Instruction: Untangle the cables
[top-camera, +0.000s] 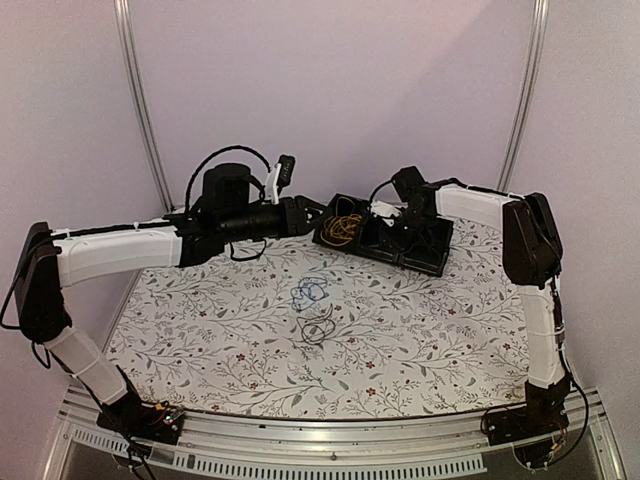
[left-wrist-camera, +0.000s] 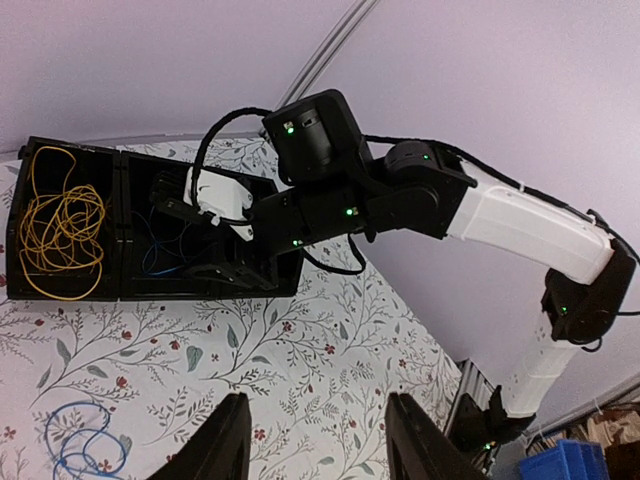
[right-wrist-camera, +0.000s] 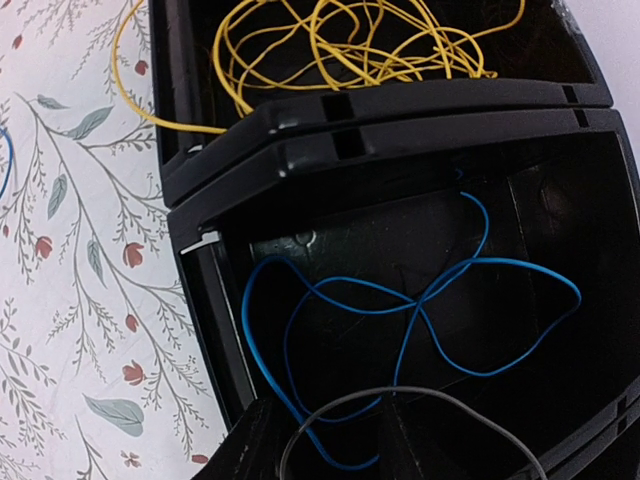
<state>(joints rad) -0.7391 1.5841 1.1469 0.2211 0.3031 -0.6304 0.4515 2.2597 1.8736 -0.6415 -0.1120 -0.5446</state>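
Partly done, I judge: tangled yellow wire bundle (left-wrist-camera: 60, 230) and thin blue wire (right-wrist-camera: 420, 300) sit in separate compartments of the black plastic tray (right-wrist-camera: 400, 110). Small blue wire loop (top-camera: 310, 292) and thin black wire loop (top-camera: 318, 330) lie on the floral tablecloth (top-camera: 200, 330), left to sort. My left gripper (left-wrist-camera: 318, 440) and right gripper (right-wrist-camera: 325, 445) both have fingers apart, holding nothing.

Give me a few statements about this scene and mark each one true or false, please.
1. The yellow cable sits in a compartment of the black tray. True.
2. A blue cable lies on the table, outside the tray. True.
3. The left end effector grips the yellow cable. False: it is open and holds nothing.
4. The tray stands at the near edge, by the arm bases. False: it is at the far side.
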